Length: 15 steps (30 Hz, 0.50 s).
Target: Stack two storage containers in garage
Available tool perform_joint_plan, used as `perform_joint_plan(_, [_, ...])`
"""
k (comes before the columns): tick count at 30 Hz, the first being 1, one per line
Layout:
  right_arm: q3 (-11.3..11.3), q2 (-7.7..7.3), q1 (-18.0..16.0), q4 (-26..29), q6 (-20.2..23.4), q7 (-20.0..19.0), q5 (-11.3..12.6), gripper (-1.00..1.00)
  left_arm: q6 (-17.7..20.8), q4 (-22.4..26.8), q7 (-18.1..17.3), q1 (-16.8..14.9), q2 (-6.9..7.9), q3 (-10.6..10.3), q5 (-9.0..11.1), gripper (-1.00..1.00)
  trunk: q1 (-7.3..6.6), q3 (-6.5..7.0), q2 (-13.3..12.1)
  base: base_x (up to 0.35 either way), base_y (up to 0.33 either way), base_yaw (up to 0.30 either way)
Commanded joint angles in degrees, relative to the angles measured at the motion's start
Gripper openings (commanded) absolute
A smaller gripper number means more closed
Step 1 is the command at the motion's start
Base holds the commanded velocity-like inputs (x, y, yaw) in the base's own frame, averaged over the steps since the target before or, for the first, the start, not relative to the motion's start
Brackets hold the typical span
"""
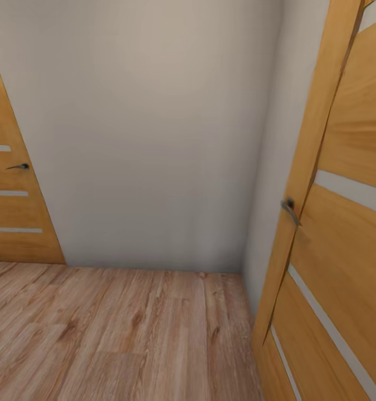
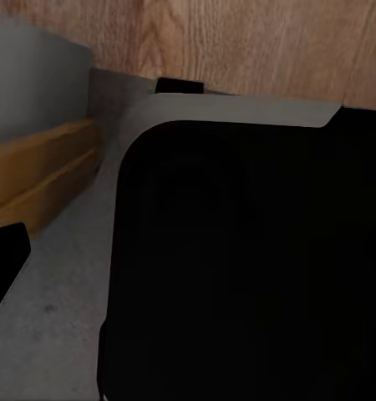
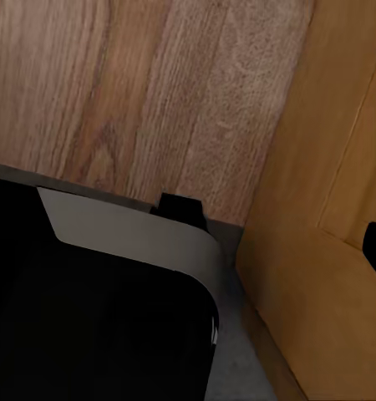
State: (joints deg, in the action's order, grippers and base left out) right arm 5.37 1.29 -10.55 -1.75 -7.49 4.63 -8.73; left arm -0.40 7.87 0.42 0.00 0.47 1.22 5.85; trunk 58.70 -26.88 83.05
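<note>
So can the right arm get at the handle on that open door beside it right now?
Probably not yet. The door handle sits on the open wooden door close on the robot's right, with bare wood floor before it, but the head view shows no arm raised toward it. It would need lifting first.

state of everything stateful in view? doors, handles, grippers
right door: swung open, leaf edge toward camera
right door handle: lever level, not pressed
left door: cropped at frame edge, open or closed unclear
left door handle: lever level
wood-plank floor: bare
robot base: standing on the grey floor at the doorway
grippers: open or shut cannot be told
</note>
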Motion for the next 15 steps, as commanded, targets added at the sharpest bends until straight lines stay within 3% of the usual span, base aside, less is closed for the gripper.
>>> perform_joint_plan(1, [0.43,0.03,-0.08,-0.19,-0.23,0.38,-0.32,1.00,-0.04,0.04,0.02,0.00,-0.02,0.07,0.58,1.00,0.03,-0.05,0.02,0.319,0.000,0.000])
perform_joint_plan(15, [0.49,0.03,-0.08,-0.19,-0.41,0.38,-0.32,1.00,0.04,0.04,0.02,0.00,0.05,0.07,0.65,1.00,0.03,-0.05,0.02,0.320,0.000,0.000])
